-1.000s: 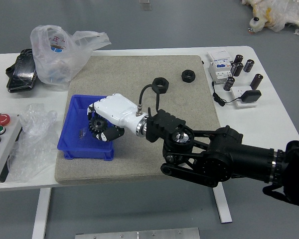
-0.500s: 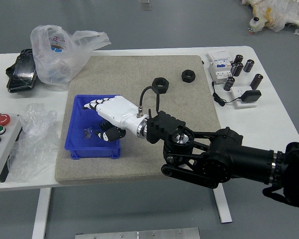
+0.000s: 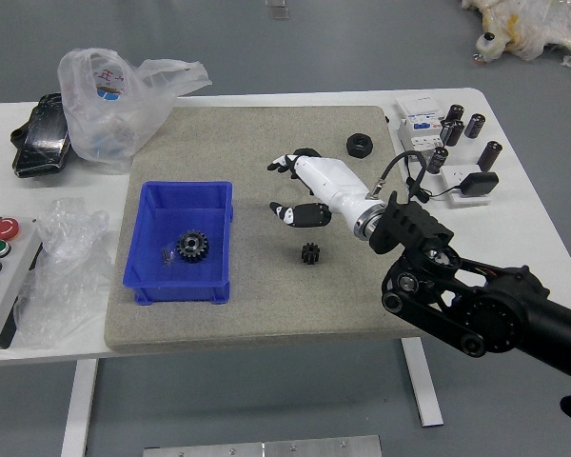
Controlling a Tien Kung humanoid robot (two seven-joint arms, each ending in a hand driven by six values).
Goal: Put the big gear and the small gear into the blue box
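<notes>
We are viewing the white table [image 3: 519, 224], with the mat [image 3: 257, 300] lying on it. The right arm [image 3: 457, 295] is reaching in over the mat from the right. The blue box [image 3: 181, 293] is standing on the mat's left part, and the plastic bag [image 3: 114, 109] is lying beyond it, by the mat's far left corner.

We are recording the right hand [image 3: 328, 183] as open: its fingers are extending loosely toward the left, its thumb is standing apart, and it is gripping nothing. It is hovering right of the box, clear of both gears, and is partly covering the near nut [image 3: 306, 152]. The far nut [image 3: 360, 146] is lying beyond and to the right.

We are finding the big gear [image 3: 192, 247] inside the box, and the small gear [image 3: 310, 253] on the mat, right of the box and nearer us than the hand.

Against the earlier frames, we are noting the box sitting slightly farther right than in the first, the hand now hanging away from it, and both gears now showing plainly.
</notes>
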